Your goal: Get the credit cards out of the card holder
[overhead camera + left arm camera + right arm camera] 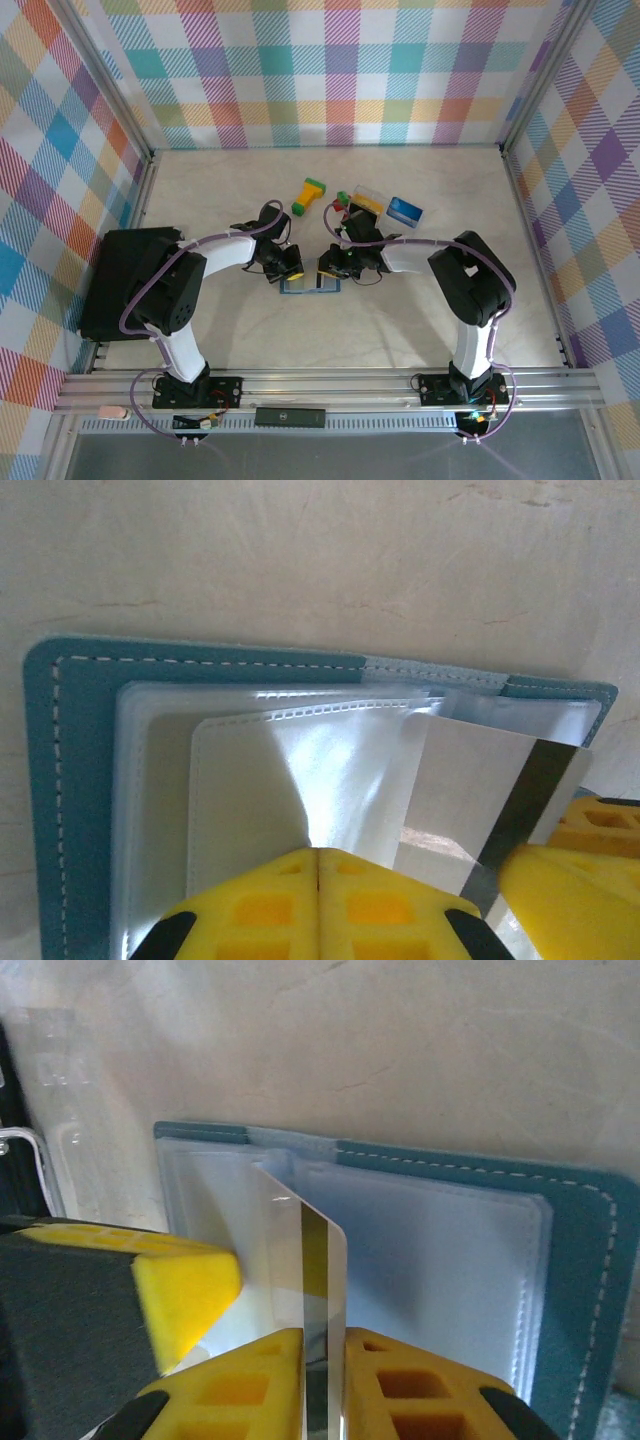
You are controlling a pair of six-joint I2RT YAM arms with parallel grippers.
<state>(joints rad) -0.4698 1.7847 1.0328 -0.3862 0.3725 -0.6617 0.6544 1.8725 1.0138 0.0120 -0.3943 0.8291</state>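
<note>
- Top: holder (310, 285) lies flat on the table (200, 200). Left hand (285, 265) is at its 10 o'clock, right hand (333, 267) at its 2. A blue card (404, 208) lies well apart at 1 o'clock.
- Left wrist: left hand (318, 870) is pinched closed on a clear sleeve (300, 770). Grey card (480, 790) juts out at 3 o'clock.
- Right wrist: right hand (322, 1350) is closing on the grey card's edge, card upright over the open holder. Can't tell if it's clear of its pocket.
- Risk: if the sleeve slips from the left pinch, the holder lifts with the card. The thin edge grip may also let the card twist out.
</note>
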